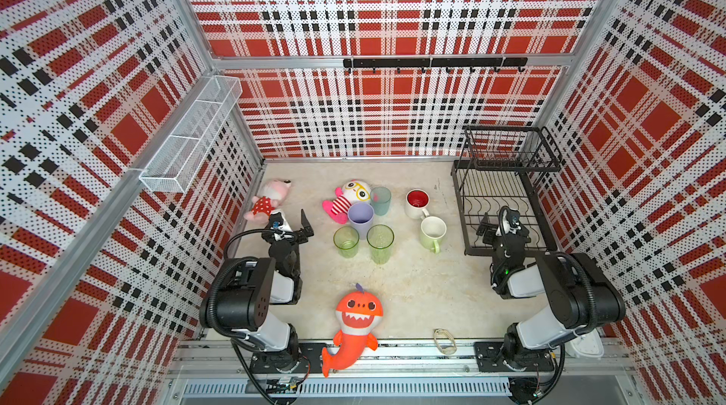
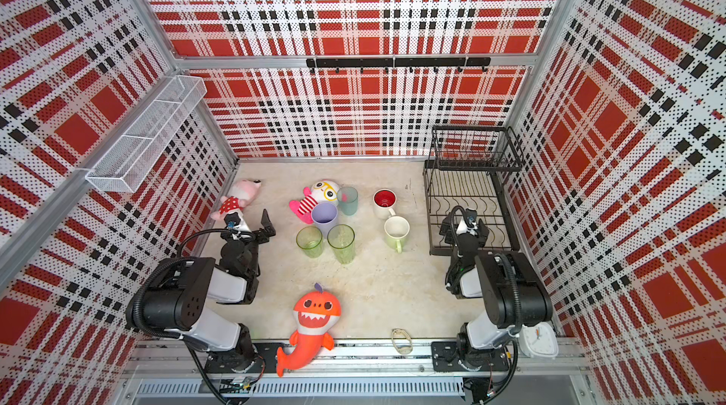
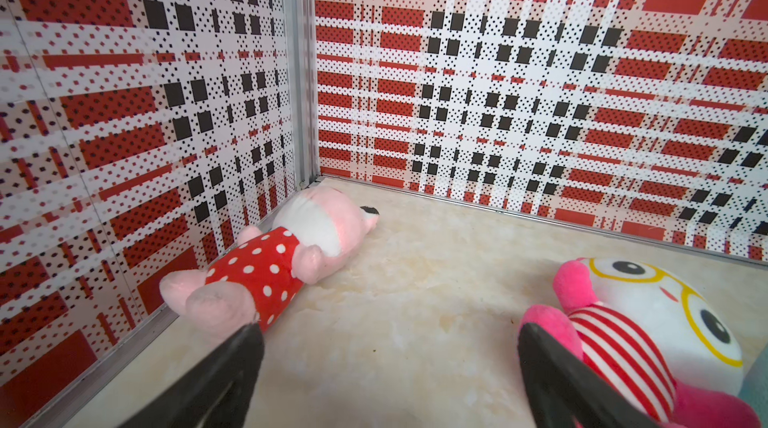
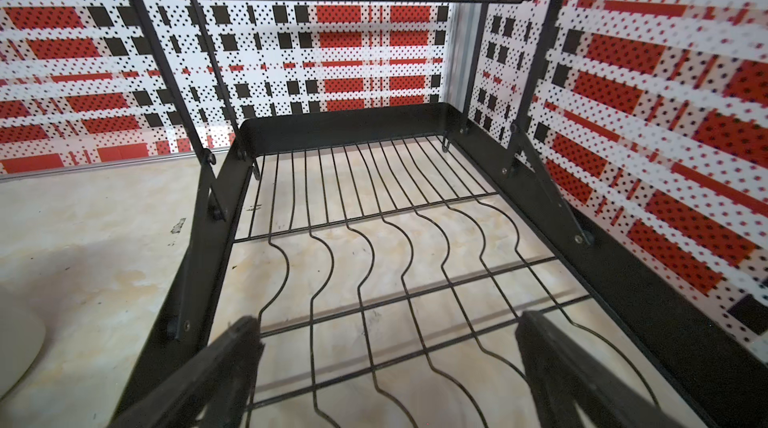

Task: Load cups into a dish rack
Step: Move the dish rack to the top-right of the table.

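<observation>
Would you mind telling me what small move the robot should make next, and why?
I would probably swing the right gripper, open and empty at the front of the dish rack, over toward the pale-green mug: it stands upright on the table, the cup nearest that arm, and the rack holds no cups yet.

We see red-white-black plaid walls (image 1: pixel 393 10), cream marbled desk (image 1: pixel 412 285), black dish rack (image 1: pixel 510 166), translucent green tumblers (image 1: pixel 346 242), lavender cup (image 1: pixel 360 218), teal cup (image 1: pixel 380 200), white mug (image 1: pixel 417 204) lined red, pale-green mug (image 1: pixel 433 234), orange shark plush (image 1: pixel 355 324), pink plush (image 1: pixel 267 200) in red dots
</observation>
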`<state>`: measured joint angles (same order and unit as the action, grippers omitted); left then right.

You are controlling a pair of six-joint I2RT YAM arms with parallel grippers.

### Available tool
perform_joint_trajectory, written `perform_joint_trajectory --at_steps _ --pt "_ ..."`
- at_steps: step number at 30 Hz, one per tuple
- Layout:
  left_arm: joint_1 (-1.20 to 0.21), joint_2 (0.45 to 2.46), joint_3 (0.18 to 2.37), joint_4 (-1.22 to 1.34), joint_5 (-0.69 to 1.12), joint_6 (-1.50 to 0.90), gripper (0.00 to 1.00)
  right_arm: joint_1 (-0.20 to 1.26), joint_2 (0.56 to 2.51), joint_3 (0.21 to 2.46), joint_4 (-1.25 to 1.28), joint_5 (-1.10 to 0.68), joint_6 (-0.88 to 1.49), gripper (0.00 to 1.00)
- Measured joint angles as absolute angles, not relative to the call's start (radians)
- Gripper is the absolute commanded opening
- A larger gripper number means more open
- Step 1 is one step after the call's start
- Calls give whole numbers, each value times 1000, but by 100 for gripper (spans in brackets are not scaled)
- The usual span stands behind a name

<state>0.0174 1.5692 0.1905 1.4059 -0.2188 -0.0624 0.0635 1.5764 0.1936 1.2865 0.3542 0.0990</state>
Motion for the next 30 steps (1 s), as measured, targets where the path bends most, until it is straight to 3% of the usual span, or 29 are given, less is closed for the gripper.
perform_joint_trajectory --at_steps 6,10,14,23,30 --pt "-15 1392 162 1329 -331 -73 98 80 1485 68 1379 358 82 100" --pt "-96 1186 224 1162 -416 -109 98 85 1235 173 1167 353 105 100" --pt "-109 1041 377 882 -501 -358 98 85 1075 306 943 311 152 100" --pt "12 846 505 446 -268 -554 98 85 953 339 525 344 308 100" --pt "78 841 505 394 -125 -595 98 85 1002 438 310 372 438 100"
